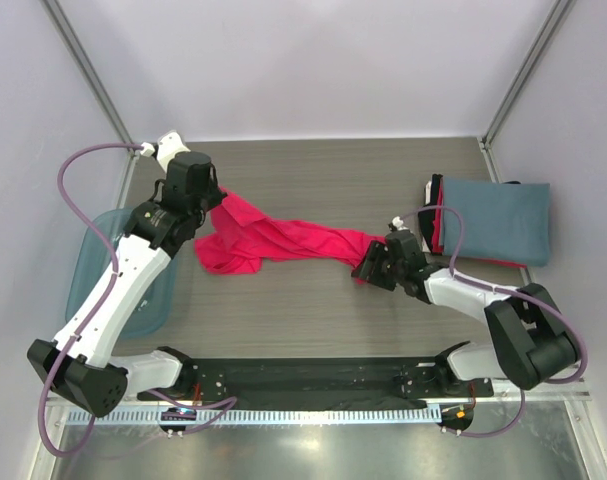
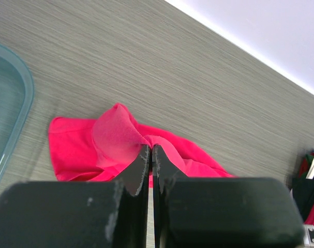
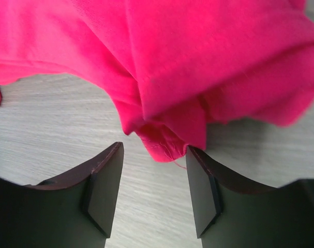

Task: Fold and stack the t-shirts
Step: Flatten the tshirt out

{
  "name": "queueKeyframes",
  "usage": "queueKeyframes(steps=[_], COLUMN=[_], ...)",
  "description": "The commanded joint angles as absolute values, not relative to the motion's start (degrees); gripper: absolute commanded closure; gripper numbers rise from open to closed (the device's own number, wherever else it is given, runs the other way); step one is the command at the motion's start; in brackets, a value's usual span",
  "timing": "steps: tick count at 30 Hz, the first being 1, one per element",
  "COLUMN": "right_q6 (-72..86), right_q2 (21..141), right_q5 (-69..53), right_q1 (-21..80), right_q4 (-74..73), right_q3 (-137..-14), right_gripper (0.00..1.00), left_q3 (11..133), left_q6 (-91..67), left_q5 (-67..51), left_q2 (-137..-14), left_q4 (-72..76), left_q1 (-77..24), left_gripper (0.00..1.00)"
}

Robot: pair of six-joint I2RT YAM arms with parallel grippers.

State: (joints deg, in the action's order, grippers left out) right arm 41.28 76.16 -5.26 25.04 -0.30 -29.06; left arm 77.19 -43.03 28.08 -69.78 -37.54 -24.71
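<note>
The pink-red t-shirt (image 1: 273, 242) lies as a bunched twist across the middle of the worktop (image 1: 323, 170), apparently because only one end is gripped. The left gripper (image 2: 151, 152) has its jaws pressed together on a fold near the left edge, raising that end. The right gripper (image 3: 154, 150) has its jaws apart either side of the opposite hem, holding nothing. The folded blue-grey t-shirt (image 1: 498, 220) tops the stack (image 1: 438, 235) at the far right corner, well clear of the folding space.

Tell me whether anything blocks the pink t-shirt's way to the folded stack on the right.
Only the right gripper, open at the right end of the pink t-shirt, sits between it and the folded stack. Nothing else visible lies on the table there.
</note>
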Motion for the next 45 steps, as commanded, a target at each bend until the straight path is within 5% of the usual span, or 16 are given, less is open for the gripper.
queueKeyframes(steps=[1,7,14,18,40,44,45], right_q6=[40.52,40.17,37.27,36.56,38.58,37.62,37.62], right_q2=[79.18,84.28,84.03,78.59,59.85,63.19,63.19], right_q5=[-3.96,-0.79,3.86,6.23,11.52,9.23,9.05], right_q1=[25.84,25.93,26.01,26.01,25.49,25.58,25.58], right_q4=[1.41,2.29,-2.35,-6.49,-29.79,-29.36,-28.92], right_q3=[-29.62,-31.2,-34.45,-34.72,-33.58,-34.8,-34.63], right_gripper=[0.44,0.51,0.94,0.99,0.91,0.46,0.46], left_q3=[78.57,78.66,78.57,78.75,82.1,80.08,79.29], left_q6=[-42.63,-42.54,-42.1,-42.1,-41.92,-42.97,-43.33], left_q5=[30.06,30.06,30.67,30.5,32.61,31.21,29.2], left_q2=[-68.38,-68.29,-68.29,-68.55,-66.8,-66.01,-65.83], left_q4=[-36.04,-36.12,-35.95,-36.04,-39.03,-38.41,-38.06], left_q1=[-24.35,-24.43,-24.43,-24.43,-19.69,-19.34,-19.42], left_gripper=[1.0,1.0,1.0,1.0,1.0,1.0,1.0])
